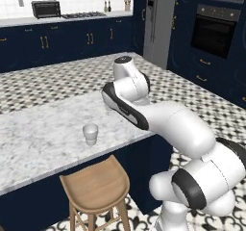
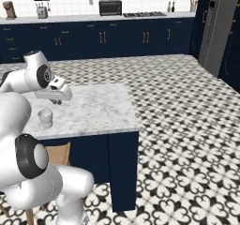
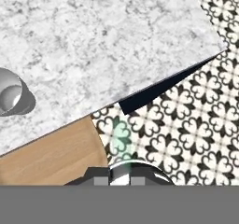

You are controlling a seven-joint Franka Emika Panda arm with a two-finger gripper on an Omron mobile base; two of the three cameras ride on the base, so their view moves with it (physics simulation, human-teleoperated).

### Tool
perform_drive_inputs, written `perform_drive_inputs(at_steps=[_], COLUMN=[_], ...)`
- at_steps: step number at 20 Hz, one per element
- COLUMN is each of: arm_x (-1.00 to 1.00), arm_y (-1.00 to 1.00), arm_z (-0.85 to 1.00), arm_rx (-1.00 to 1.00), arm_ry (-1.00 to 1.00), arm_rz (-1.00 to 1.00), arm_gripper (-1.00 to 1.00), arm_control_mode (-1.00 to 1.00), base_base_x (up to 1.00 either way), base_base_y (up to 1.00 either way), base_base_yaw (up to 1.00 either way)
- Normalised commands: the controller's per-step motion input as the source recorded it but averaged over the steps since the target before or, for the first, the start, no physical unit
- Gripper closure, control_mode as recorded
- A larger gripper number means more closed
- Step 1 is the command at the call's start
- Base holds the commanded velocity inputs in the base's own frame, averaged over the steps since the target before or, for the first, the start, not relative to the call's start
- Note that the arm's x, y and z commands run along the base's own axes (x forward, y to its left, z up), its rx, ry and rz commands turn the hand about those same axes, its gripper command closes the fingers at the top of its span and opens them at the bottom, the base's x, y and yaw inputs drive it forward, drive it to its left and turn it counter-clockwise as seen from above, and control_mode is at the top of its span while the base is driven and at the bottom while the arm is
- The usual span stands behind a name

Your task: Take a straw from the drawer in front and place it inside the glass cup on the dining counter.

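The glass cup [image 1: 90, 133] [image 2: 45, 117] [image 3: 11, 95] stands upright on the dining counter [image 1: 38, 134] [image 2: 98, 108] [image 3: 116, 41], near its front edge. My gripper [image 2: 57, 101] hangs above the counter, pointing down, a little to the right of the cup and higher than its rim. Its jaws are shut. In the hand view a thin pale streak, the straw [image 3: 122, 135], runs up from between the fingertips over the floor beside the counter's edge. The drawer is out of view.
A round wooden stool [image 1: 96, 184] [image 3: 51, 157] stands under the counter's front edge below the cup. Patterned tile floor [image 2: 187, 125] lies to the right. Navy cabinets, an oven [image 1: 214, 30] and a fridge [image 1: 161, 23] line the far walls.
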Motion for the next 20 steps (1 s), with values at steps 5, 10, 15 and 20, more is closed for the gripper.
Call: perform_drive_inputs(at_steps=[5, 10, 15, 20], arm_x=[0.05, 0.19, 0.37, 0.27], arm_y=[0.09, 0.0, 0.01, 0.38], arm_z=[0.09, 0.0, 0.01, 0.0], arm_rx=[0.15, 0.25, 0.36, 0.37], arm_ry=[-0.04, -0.04, -0.01, 0.0], arm_rz=[0.27, 0.71, 0.74, 0.62], arm_gripper=[1.0, 1.0, 1.0, 1.0], arm_control_mode=[-1.0, -1.0, -1.0, -1.0], base_base_x=[0.0, 0.0, 0.0, 0.0], base_base_y=[0.0, 0.0, 0.0, 0.0], base_base_yaw=[0.0, 0.0, 0.0, 0.0])
